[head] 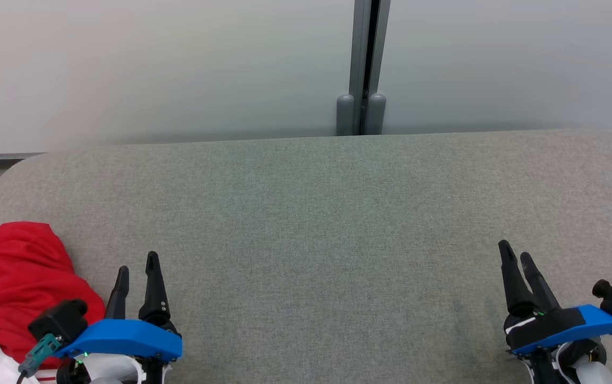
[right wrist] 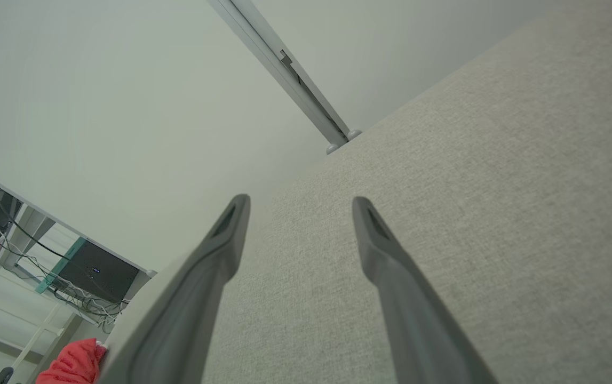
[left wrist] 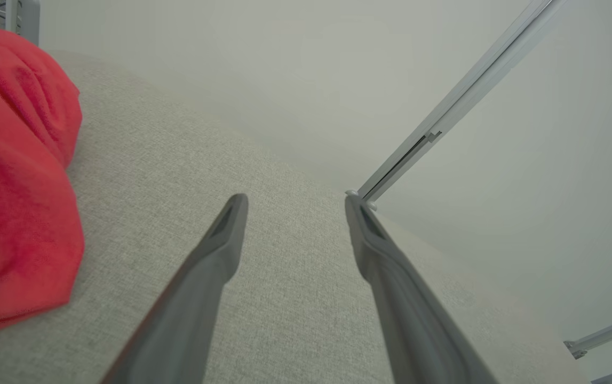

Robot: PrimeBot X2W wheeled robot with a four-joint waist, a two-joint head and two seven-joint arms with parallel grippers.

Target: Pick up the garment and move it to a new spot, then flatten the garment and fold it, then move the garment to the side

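Hovering with left gripper (head: 137,262) and right gripper (head: 514,250) both spread empty, we risk snagging only a loose fold of the bunched garment (head: 12,277) — dragging it off the grey surface (head: 306,213).

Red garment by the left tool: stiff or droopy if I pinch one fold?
Probably floppy: the red garment lies in soft rounded folds, so it should droop and unfurl from one pinch. Pushed, it would probably bunch rather than slide on the textured grey surface.
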